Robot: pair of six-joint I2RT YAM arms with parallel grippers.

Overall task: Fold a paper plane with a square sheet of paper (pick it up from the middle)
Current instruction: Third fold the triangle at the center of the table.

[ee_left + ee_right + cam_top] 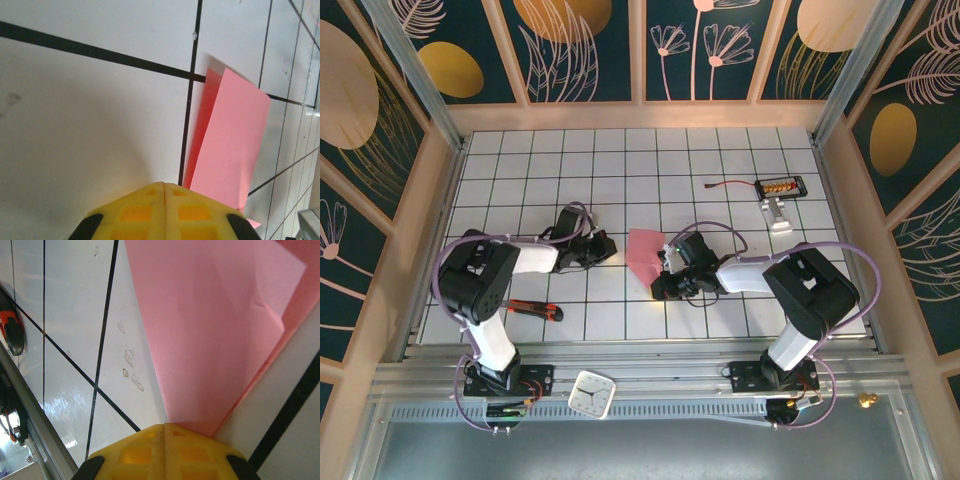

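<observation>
The right gripper (164, 426) had its yellow fingers (135, 452) pressed together, pinching the narrow end of the salmon-pink sheet of paper (215, 330). From the tips the sheet fanned outward in at least two layers. A top flap with a curved edge lay over a lower layer that showed along its right side.

From above, that gripper (660, 283) sat at the sheet's near right corner. The sheet (645, 255) lay about the middle of the white gridded bench (620, 160), between the two grippers.

The left gripper (164, 187) was also closed tight, yellow pad against yellow pad, with nothing between them. It was low over a bare tile and just beside a black grid line. The sheet (230, 140) lay ahead of it and to the right, apart from the fingertips, with a darker pink layer showing along its left edge. In the top view this gripper (608, 250) was just left of the sheet, without touching it.

Farther out, a red-handled black tool (532, 309) lay near the bench's near left corner, beside the left arm. The right wrist view caught its tip (12, 332) at the left edge. A small black board with gold contacts (781, 187) and a red lead lay toward the far right corner. A small white square clock (591, 393) rested on the metal rail along the near edge, between the arm bases.
</observation>
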